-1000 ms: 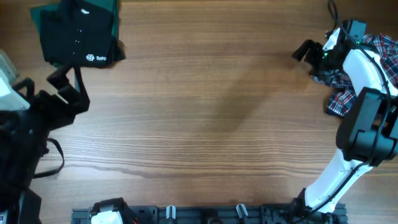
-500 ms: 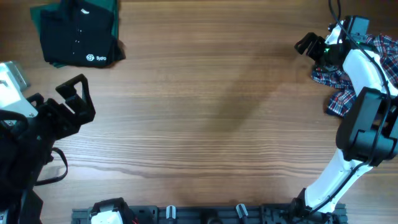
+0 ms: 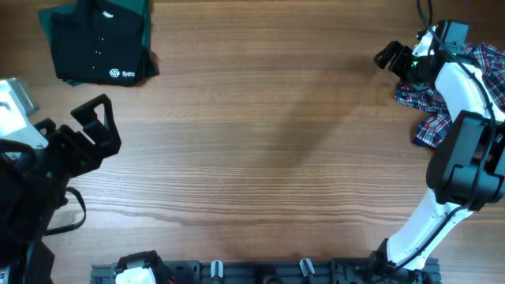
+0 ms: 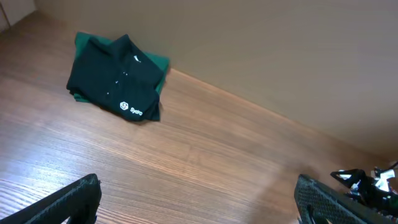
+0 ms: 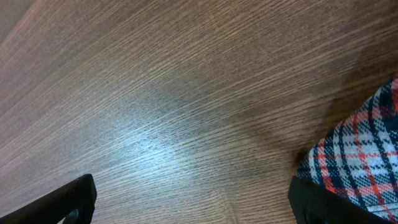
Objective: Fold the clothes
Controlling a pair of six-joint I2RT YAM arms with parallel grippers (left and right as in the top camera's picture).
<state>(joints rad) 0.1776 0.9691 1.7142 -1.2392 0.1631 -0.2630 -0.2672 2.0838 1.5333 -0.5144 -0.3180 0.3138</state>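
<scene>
So, the black polo point(image 3: 99, 49) sits folded up in the far left corner of the table point(image 3: 260, 150), lying on top of a green garment point(image 3: 140, 14). The left gripper point(image 3: 96, 126) hangs near it, jaws wide apart, holding nothing. The right gripper point(image 3: 392, 61) is spread wide too, empty, just beside the plaid shirt point(image 3: 430, 128) on the far right.
</scene>
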